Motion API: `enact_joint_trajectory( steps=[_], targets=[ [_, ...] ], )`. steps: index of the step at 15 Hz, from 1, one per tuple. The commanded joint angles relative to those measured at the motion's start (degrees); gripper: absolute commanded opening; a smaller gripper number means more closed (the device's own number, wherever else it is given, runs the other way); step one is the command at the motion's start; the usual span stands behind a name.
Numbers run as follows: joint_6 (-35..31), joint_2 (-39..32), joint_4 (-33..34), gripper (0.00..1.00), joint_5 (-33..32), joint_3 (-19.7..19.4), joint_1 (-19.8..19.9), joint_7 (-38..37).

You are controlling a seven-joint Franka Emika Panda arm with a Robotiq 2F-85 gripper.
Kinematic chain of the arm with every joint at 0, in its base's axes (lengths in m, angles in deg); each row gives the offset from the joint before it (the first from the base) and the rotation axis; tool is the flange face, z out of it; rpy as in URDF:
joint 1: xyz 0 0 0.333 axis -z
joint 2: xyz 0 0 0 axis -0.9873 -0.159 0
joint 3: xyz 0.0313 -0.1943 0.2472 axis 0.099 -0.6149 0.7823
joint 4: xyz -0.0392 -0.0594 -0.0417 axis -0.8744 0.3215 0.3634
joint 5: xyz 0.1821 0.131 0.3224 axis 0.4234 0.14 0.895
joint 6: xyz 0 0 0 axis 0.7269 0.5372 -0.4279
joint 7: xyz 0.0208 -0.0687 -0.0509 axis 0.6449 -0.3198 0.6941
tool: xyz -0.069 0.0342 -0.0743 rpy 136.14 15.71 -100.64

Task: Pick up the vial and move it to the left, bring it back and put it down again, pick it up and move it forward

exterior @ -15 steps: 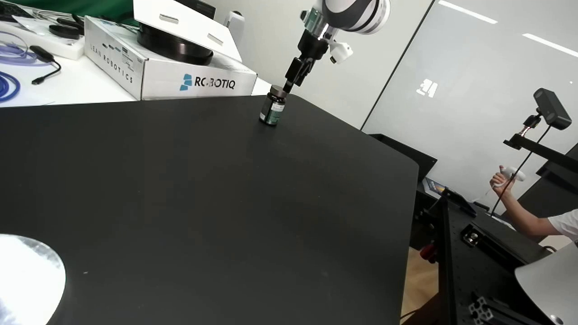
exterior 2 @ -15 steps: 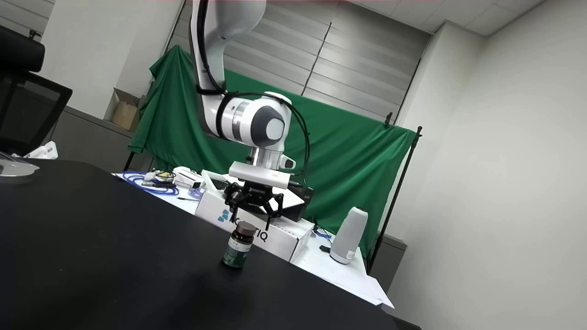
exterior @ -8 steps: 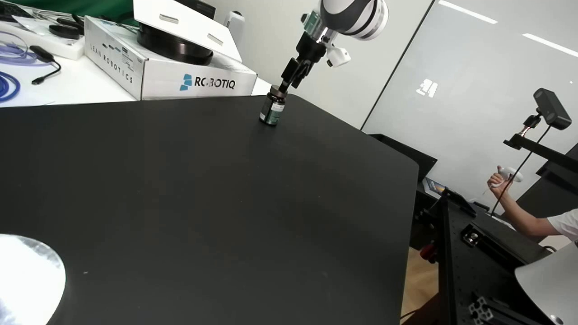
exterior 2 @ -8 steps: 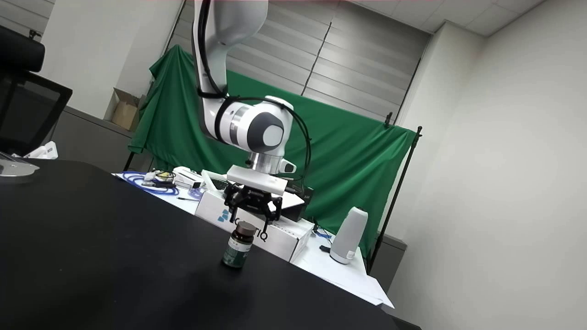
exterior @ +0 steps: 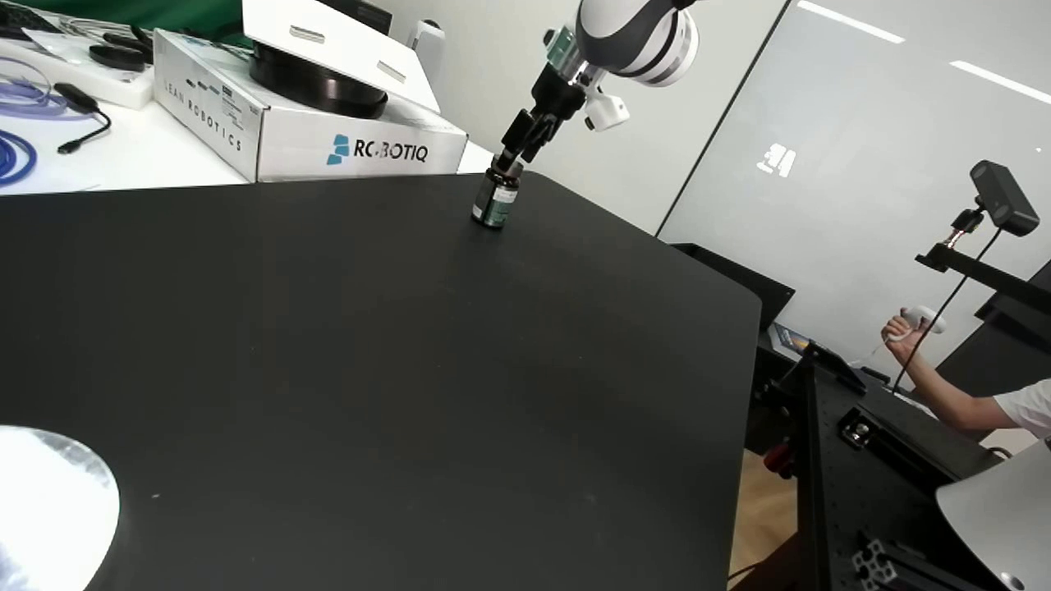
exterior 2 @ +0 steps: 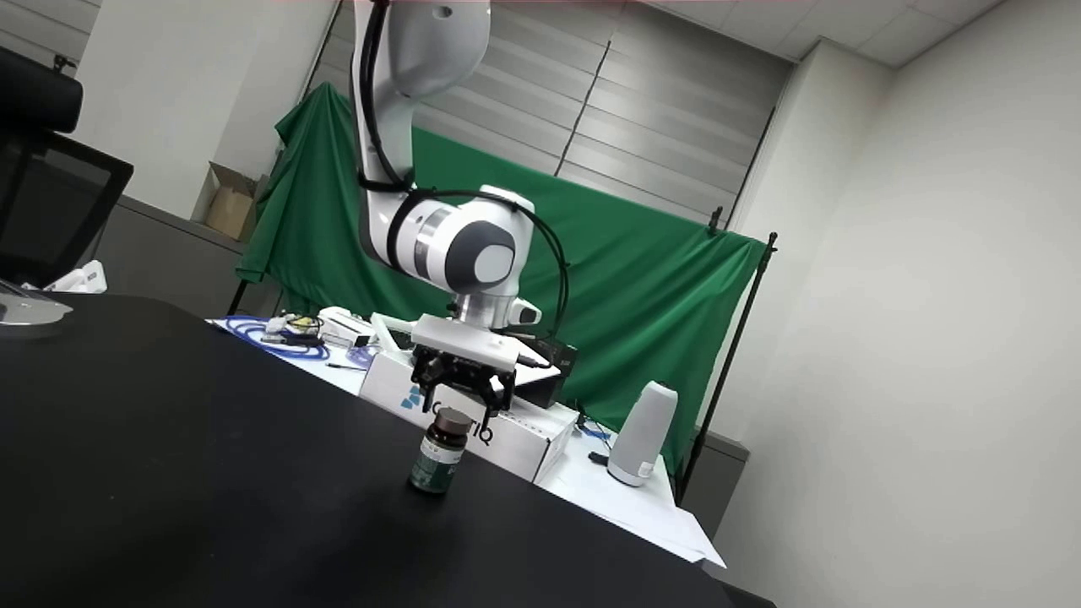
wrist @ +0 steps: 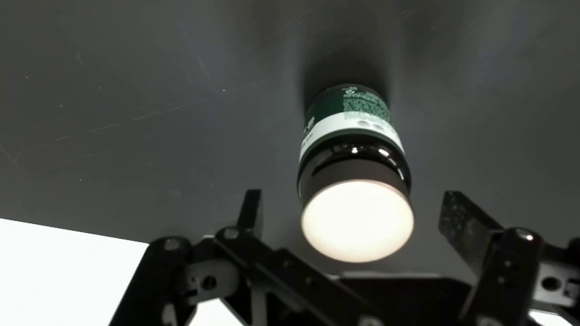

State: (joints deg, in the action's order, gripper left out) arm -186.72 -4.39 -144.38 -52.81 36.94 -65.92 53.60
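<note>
The vial [wrist: 355,170] bears print [wrist: 366,106] too small to read.

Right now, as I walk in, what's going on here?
A robot arm has its open gripper at a small vial, with a visible gap either side of the cap. Nothing is gripped: the vial stands on the black table, perhaps about to be picked up. A person's hand holds a white device, possibly steering the arm.

The brown-capped vial [wrist: 355,172], dark-bodied with a green-and-white label, stands upright near the far edge of the dark surface [exterior: 369,369].
</note>
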Motion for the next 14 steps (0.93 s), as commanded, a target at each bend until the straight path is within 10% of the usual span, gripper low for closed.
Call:
enact_joint_trajectory(
  steps=[1,6,14],
  targets=[
    [-1.03,-1.33,1.56,0.74,0.60,0.97,0.97,-0.30],
    [0.10,-1.33,1.48,0.39,0.43,0.71,0.49,-1.08],
    [10.67,9.09,-4.63,0.37,-2.82,-0.24,-4.51,-1.07]
  ],
)
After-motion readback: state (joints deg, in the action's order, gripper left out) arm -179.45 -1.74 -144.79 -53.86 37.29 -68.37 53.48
